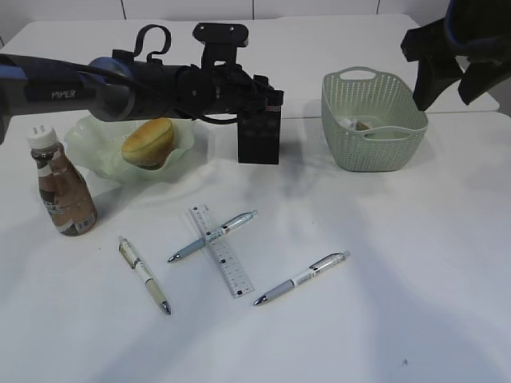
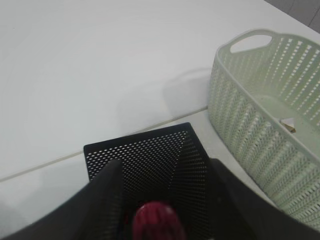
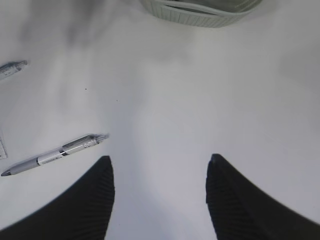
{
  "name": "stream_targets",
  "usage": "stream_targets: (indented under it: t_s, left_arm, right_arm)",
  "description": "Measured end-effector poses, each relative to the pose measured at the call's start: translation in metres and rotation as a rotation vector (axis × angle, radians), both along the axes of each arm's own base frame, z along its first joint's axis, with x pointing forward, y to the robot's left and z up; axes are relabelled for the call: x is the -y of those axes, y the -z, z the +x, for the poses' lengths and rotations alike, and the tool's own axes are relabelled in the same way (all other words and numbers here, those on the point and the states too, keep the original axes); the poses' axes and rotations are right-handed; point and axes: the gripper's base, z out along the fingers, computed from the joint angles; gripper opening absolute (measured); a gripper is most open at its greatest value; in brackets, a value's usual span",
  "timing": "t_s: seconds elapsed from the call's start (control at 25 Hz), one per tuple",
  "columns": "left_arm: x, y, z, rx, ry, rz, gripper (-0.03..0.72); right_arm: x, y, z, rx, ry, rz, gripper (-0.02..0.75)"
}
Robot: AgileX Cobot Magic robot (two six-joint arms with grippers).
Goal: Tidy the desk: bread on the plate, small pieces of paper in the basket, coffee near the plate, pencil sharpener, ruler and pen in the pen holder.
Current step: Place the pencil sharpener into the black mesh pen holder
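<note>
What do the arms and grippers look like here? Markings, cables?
Left arm: glossy black tube, white PIPER lettering, looped black cable on top. Left gripper: matte black fingers. Right gripper: two broad black fingers with fine ribbing.

Looking down my right wrist camera: both dark ribbed fingers (image 3: 80, 200) sit spread apart at the bottom of the view, bare white bench (image 3: 165, 115) between them, nothing held. A grey-and-white pen (image 3: 52, 155) lies to the left, and another pen's tip (image 3: 11, 69) pokes in at the left edge. The green basket (image 3: 200, 10) shows up top.
</note>
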Motion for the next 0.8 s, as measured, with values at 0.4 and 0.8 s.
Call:
stream_targets:
  t_s: [0.4, 0.8]
  left_arm:
    - [0.000, 0.002, 0.001, 0.012, -0.004, -0.005, 0.450]
    - [-0.002, -0.017, -0.005, 0.010, 0.057, 0.111, 0.452]
  right_arm:
    - [0.000, 0.000, 0.000, 0.000, 0.000, 0.000, 0.460]
    - [0.000, 0.000, 0.000, 0.000, 0.000, 0.000, 0.460]
